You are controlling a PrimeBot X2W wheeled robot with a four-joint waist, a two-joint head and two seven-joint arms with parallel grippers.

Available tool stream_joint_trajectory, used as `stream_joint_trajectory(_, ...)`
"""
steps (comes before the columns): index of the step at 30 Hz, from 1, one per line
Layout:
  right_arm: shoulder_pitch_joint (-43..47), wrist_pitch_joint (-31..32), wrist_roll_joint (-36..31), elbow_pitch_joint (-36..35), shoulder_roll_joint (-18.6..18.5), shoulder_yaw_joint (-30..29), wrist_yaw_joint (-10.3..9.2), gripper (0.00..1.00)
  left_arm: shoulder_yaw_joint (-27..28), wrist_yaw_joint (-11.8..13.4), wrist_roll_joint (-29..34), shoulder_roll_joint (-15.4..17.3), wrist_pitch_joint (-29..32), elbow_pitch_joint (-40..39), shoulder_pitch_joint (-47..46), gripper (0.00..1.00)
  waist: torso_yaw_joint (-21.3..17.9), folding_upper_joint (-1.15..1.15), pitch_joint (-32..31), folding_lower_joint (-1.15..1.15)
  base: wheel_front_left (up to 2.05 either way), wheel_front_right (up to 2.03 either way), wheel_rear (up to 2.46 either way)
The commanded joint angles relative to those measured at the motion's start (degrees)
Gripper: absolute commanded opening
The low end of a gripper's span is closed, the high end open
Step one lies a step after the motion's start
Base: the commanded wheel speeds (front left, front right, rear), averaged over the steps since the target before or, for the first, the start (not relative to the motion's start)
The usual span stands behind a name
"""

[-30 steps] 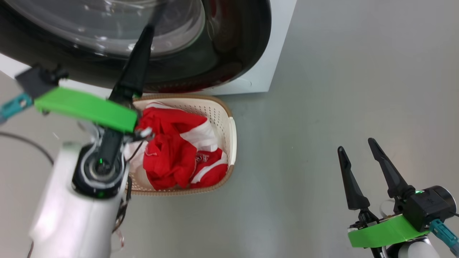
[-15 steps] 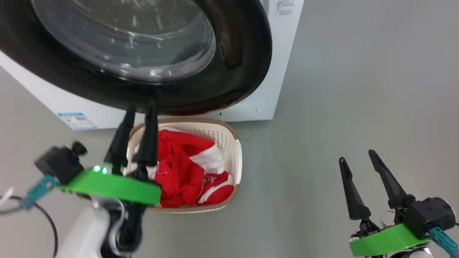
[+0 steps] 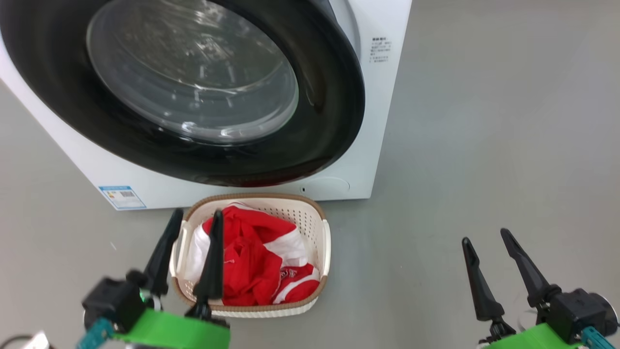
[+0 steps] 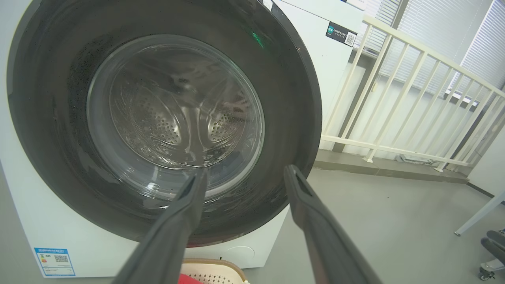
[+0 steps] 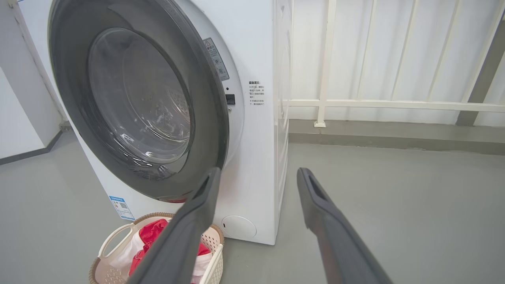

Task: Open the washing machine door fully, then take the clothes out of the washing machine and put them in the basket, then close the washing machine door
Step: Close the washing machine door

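Red clothes [image 3: 252,261] fill the basket [image 3: 325,242]. My left claw [image 3: 197,212] and right claw [image 3: 486,236] are wide open, empty. I think the door [image 3: 334,121] at twelve o'clock needs a push.

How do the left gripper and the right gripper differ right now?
The left gripper sits by the basket, overlapping the clothes in the head view; the right gripper stands apart over bare floor. The left gripper faces the washing machine door squarely; the right gripper sees it obliquely. Both have open, empty jaws.
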Motion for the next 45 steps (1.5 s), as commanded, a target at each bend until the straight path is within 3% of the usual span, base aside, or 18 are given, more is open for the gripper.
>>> stream_joint_trajectory(1,0.06,-0.37,0.2,-1.33,-0.66,0.62,0.36,1.0,2.71,-0.09,2.23,1.25,-0.66,-1.84,1.0,1.0,0.51,0.0,-1.34,0.0,0.0,0.0,0.0)
stream_joint_trajectory(9,1.37,-0.37,-0.63,-2.13,-0.66,-0.13,0.36,1.0,7.5,1.88,11.22,0.52,-0.67,-3.63,7.35,1.0,0.74,0.0,-3.4,0.0,0.0,0.0,0.0)
stream_joint_trajectory(20,2.58,-0.37,-0.37,-2.49,-0.66,-1.31,0.36,1.0,11.65,2.18,16.04,-2.03,-0.67,-5.86,12.66,1.0,0.19,0.0,-5.33,0.0,0.0,0.0,0.0)
stream_joint_trajectory(27,3.11,-0.37,0.71,-2.75,-0.66,-1.14,0.36,1.0,13.24,0.74,16.88,-4.24,-0.67,-5.84,14.72,1.0,-0.1,0.0,-5.39,0.0,0.0,0.0,0.0)
stream_joint_trajectory(44,2.91,-0.37,0.71,-3.0,-0.66,-0.79,0.36,1.0,13.17,-3.72,20.0,-5.39,-0.68,-4.37,14.15,1.0,0.97,0.0,-4.48,0.0,0.0,0.0,0.0)
stream_joint_trajectory(45,2.7,-0.37,0.65,-3.01,-0.66,-0.76,0.36,0.62,12.98,-3.98,20.17,-5.48,-0.68,-4.28,13.97,1.0,1.25,0.0,-4.26,0.0,0.0,0.0,0.0)
